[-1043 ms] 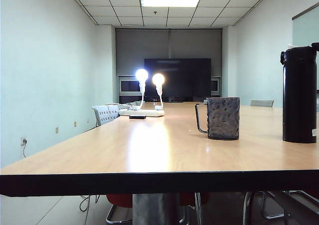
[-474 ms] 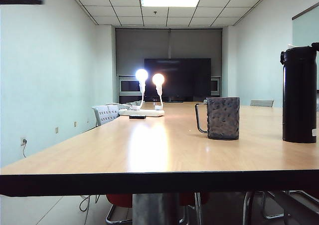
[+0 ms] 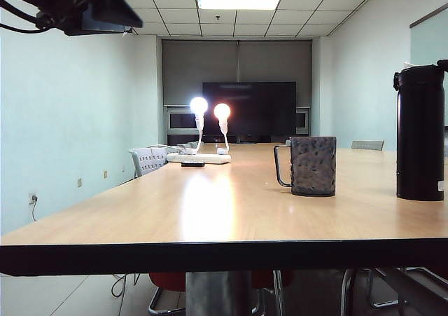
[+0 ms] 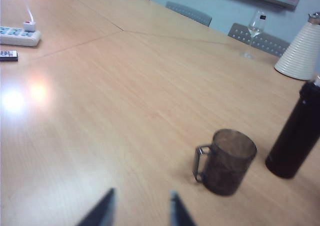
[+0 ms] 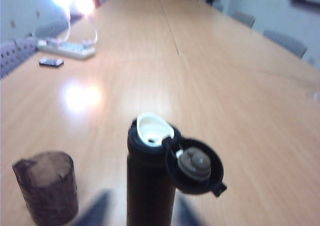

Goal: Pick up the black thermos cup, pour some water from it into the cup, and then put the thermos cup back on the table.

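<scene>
Right pincer [image 5: 140,208], fingers apart, hung directly in front of the upright matte black thermos cup [image 5: 150,186] with its lid open; left pincer [image 4: 140,208], also apart, faced the dimpled grey mug [image 4: 225,161].

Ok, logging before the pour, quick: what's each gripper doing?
Left gripper: open, empty, above the table.
Right gripper: open, empty, in front of the black thermos cup.
</scene>
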Motion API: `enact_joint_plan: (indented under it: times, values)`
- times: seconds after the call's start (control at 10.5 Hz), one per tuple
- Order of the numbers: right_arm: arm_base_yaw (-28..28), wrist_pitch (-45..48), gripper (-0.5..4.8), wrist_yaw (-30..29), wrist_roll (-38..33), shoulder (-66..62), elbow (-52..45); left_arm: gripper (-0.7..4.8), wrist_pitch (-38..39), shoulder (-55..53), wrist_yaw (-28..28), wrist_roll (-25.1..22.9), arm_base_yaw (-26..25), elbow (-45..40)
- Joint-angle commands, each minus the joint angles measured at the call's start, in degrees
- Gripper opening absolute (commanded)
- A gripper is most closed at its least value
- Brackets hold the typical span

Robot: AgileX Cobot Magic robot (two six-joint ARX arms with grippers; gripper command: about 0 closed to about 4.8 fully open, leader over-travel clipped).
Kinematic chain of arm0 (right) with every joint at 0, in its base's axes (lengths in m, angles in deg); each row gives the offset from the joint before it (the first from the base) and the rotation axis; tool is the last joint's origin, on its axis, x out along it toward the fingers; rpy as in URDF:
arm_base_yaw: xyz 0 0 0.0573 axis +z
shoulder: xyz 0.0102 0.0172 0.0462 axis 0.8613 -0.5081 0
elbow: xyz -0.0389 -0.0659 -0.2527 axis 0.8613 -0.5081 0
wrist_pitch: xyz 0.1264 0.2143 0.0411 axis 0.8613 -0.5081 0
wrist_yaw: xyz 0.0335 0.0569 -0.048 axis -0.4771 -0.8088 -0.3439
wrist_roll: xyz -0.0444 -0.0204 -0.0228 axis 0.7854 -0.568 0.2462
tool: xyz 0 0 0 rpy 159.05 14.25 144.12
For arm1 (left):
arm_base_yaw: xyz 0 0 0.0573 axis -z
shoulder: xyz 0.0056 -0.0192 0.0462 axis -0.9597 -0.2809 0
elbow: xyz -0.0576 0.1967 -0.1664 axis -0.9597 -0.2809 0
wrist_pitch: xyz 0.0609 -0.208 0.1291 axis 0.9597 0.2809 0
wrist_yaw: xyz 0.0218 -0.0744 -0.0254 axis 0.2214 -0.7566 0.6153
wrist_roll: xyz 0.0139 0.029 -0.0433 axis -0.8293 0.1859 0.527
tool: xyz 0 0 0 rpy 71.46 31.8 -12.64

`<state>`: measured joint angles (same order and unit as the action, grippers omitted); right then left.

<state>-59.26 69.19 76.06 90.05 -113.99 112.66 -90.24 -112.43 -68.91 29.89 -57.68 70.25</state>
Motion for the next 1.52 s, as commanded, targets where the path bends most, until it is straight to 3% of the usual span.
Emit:
enact_joint_plan:
  times: [0.09, 0.38, 0.47, 0.76, 0.95, 1.04, 1.14, 1.23, 1.52]
  values:
    - [0.0, 0.9, 4.79, 0.1, -4.7, -6.5, 0.1, 1.94, -1.6, -0.9, -0.4, 1.6, 0.0, 1.0]
    - [0.0, -1.0, 4.79, 0.2, -5.0, -8.7, 0.1, 1.94, -1.6, -0.9, -0.4, 1.6, 0.0, 1.0]
    - [2.7, 1.9, 4.79, 1.7, -7.3, -8.7, -2.9, 1.93, -1.6, -0.9, -0.4, 1.6, 0.0, 1.0]
    - [11.1, 17.0, 4.79, 19.6, -7.3, -11.4, -11.7, 1.93, -1.6, -1.0, -0.4, 1.6, 0.1, 1.0]
    - [12.2, 25.1, 4.79, 20.7, -7.9, -18.9, -12.4, 1.93, -1.6, -1.0, -0.4, 1.6, 0.1, 1.0]
    - [15.2, 35.8, 4.79, 25.4, -8.2, -30.9, -11.9, 1.92, -1.6, -1.0, -0.4, 1.6, 0.1, 1.0]
    - [16.5, 37.4, 4.79, 28.7, -8.1, -33.1, -11.9, 1.92, -1.6, -1.0, -0.7, 1.6, 0.1, 1.0]
    - [17.1, 46.4, 4.79, 34.5, -8.2, -40.1, -11.3, 1.92, -1.6, -1.0, -1.0, 1.6, 0.1, 1.0]
    - [17.1, 47.5, 4.79, 35.5, -7.7, -46.2, -6.1, 1.92, -1.3, -1.0, -1.0, 1.6, 0.1, 1.0]
